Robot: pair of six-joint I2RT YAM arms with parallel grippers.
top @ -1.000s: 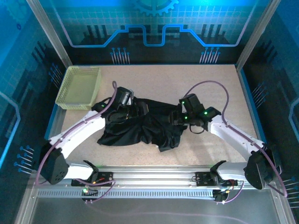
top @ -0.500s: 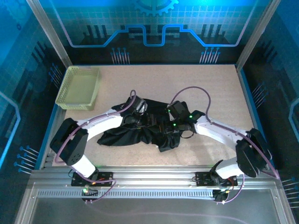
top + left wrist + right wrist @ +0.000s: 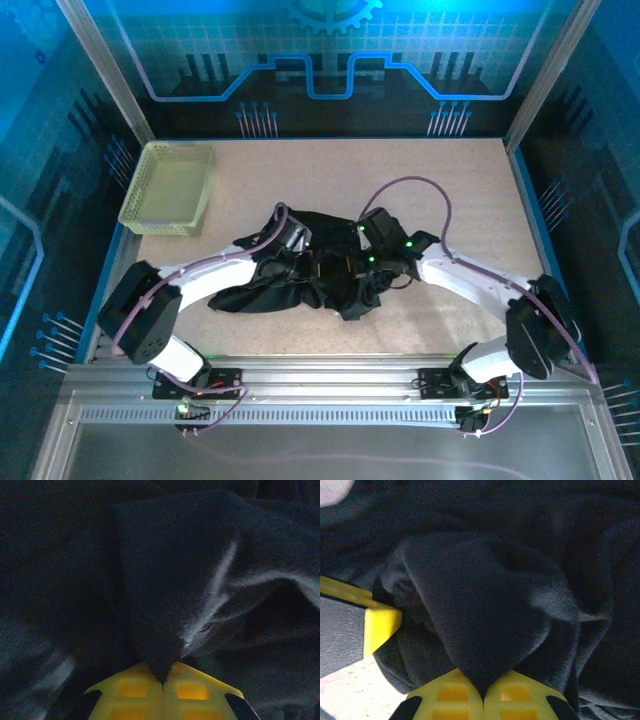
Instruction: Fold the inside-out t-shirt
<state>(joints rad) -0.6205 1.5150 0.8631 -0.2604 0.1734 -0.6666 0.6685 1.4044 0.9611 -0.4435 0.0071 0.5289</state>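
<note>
1. Top external view showed the black t-shirt lying crumpled and unfolded at the middle of the tan table.
2. Your left gripper and right gripper had drawn together over it and gone from parted to clenched, each pinching a ridge of cloth.
3. Judgement: both grasps looked secure; spreading remained, and no fold was made.
4. Blue-lit panels enclosed the table; a mesh basket sat far-left, apart from the shirt.

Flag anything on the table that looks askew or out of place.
The t-shirt lies bunched in a crumpled heap mid-table, not spread flat. The left tool and right tool are each shut on a pinch of its fabric. Nothing looks spilled or damaged.
</note>
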